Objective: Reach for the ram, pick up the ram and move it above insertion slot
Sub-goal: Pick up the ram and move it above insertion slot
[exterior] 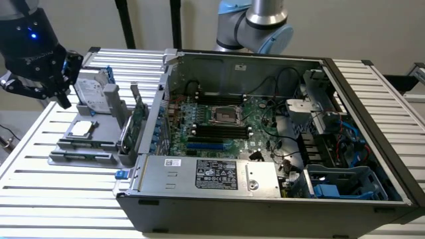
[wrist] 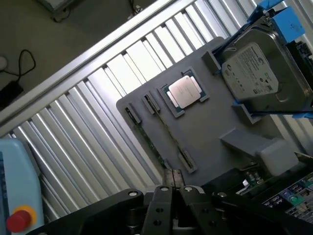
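The ram (wrist: 149,143) is a thin green strip seen edge-on, standing in a slot along the rim of the grey holder plate (wrist: 210,132). My gripper (wrist: 172,178) hangs above that end of the plate with its two fingers pressed together and nothing between them, clear of the ram. In the exterior view the gripper (exterior: 61,99) is at the far left, above the grey holder (exterior: 79,149) that stands beside the open computer case. The black memory slots (exterior: 219,130) lie on the green motherboard inside the case, well off to the exterior view's right of the gripper.
On the holder also sit a silver processor (wrist: 185,92), a grey hard drive in a blue frame (wrist: 254,73) and an upright green expansion card (exterior: 137,124). The case wall (exterior: 159,109) rises between holder and motherboard. A red stop button (wrist: 17,219) sits on a blue box.
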`<state>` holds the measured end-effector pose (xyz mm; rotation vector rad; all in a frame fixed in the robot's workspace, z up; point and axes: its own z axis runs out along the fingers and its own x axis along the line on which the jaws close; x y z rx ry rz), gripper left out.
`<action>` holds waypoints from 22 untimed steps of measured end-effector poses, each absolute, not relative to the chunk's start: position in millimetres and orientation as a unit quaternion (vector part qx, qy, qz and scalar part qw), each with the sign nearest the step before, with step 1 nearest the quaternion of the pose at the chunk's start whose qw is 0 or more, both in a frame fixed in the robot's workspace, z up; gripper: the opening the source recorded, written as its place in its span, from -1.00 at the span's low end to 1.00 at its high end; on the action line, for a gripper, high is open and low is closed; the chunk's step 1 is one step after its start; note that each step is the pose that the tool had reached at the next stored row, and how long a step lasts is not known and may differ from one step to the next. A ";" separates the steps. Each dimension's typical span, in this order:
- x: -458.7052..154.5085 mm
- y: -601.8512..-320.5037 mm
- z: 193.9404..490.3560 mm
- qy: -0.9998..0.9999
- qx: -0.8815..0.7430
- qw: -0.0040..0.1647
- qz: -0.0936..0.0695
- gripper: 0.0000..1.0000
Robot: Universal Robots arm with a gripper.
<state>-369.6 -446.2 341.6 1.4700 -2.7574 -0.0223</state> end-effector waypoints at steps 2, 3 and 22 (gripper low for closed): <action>-369.6 -446.2 341.2 -0.873 0.487 0.008 -0.007 -0.79; -369.6 -446.2 341.1 -0.869 0.495 0.009 -0.007 -0.79; -369.9 -446.1 337.6 -0.775 0.632 0.010 -0.006 -0.79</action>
